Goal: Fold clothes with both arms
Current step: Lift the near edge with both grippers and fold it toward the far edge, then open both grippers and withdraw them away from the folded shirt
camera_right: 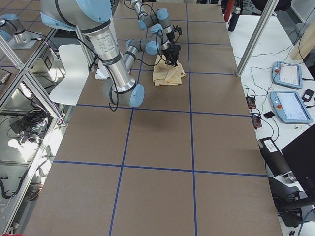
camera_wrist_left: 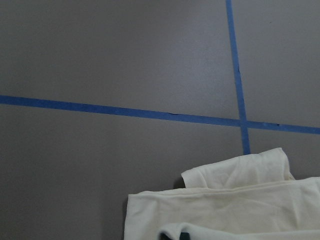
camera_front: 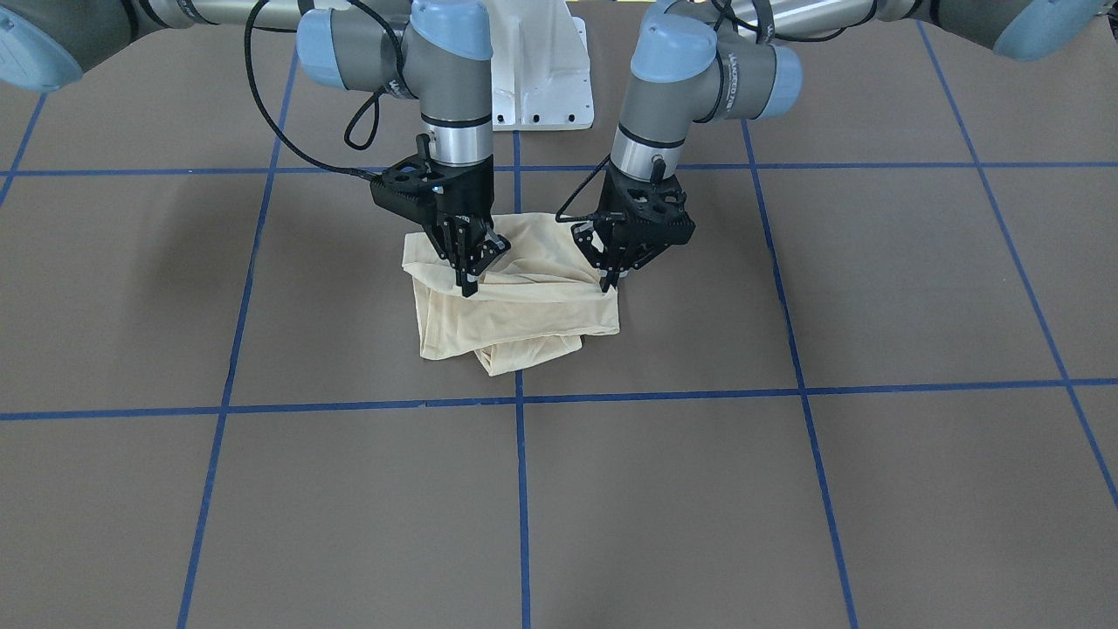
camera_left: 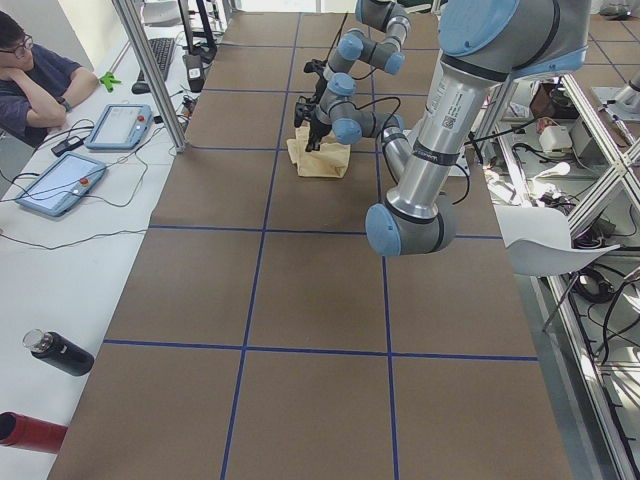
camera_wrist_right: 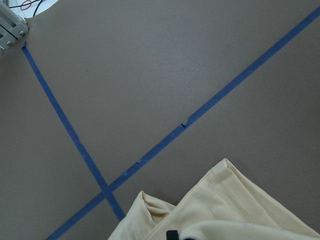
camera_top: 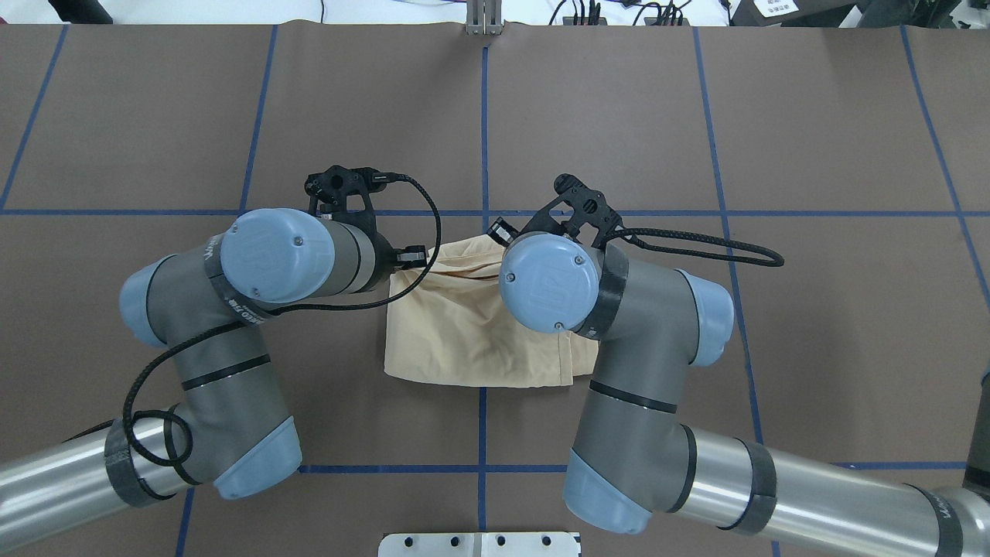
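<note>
The shirt (camera_front: 524, 310) lies as a loosely folded, cream-yellow bundle on the brown tabletop (camera_front: 349, 489). It sits astride the centre line of blue tape (camera_front: 521, 489), between two crossing tape lines and on the robot's side of the middle.

Both arms bend down over the shirt from either side. In the front view the left gripper (camera_front: 609, 281) stands nearly upright at one upper corner of the bundle. Its fingers are drawn together to a point, pinching the cloth edge. The right gripper (camera_front: 470, 286) stands at the other side of the same edge, tilted slightly, and its fingers are likewise closed on the fabric. A ridge of cloth runs between the two grippers, and the layers below fan out toward the camera with one pointed corner sticking out lowest.

From overhead, the left arm (camera_top: 267, 255) and right arm (camera_top: 549, 282) hide their grippers, and the shirt (camera_top: 456, 333) shows between the wrists.

The left wrist view shows the shirt (camera_wrist_left: 225, 200) at its lower right, below a tape crossing. The right wrist view shows the shirt (camera_wrist_right: 225, 205) along its bottom.
</note>
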Robot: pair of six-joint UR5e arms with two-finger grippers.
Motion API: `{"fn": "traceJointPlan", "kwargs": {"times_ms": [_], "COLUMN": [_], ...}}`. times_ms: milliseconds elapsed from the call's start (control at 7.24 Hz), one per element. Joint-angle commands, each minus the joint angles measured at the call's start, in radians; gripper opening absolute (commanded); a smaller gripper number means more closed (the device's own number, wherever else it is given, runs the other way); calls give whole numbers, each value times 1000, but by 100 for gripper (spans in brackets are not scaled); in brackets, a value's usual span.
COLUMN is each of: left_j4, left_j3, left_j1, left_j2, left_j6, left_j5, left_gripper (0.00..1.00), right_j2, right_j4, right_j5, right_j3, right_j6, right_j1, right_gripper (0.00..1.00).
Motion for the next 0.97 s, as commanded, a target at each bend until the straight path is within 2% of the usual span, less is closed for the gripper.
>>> {"fn": "traceJointPlan", "kwargs": {"times_ms": [0, 138, 276, 553, 691, 829], "left_j4": [-51, -57, -59, -91, -88, -79], "left_j3": [64, 64, 61, 50, 38, 16], "left_j1": [-21, -41, -59, -136, -169, -217], "left_j2": [-6, -8, -8, 4, 7, 29], "left_j6": [77, 120, 160, 337, 393, 459], "left_j5": [1, -5, -14, -163, -191, -247], "left_gripper": [20, 58, 100, 100, 100, 100], "right_j2": [44, 81, 94, 103, 103, 95], "right_j4": [107, 108, 108, 103, 99, 83], "right_j5": [27, 90, 103, 199, 219, 291], "right_j3": [-155, -200, -199, -194, -186, -174], "right_j6": [-71, -80, -120, -155, -198, -282], "right_j1": [50, 87, 102, 130, 135, 177], "right_gripper": [51, 73, 100, 100, 100, 100]}}
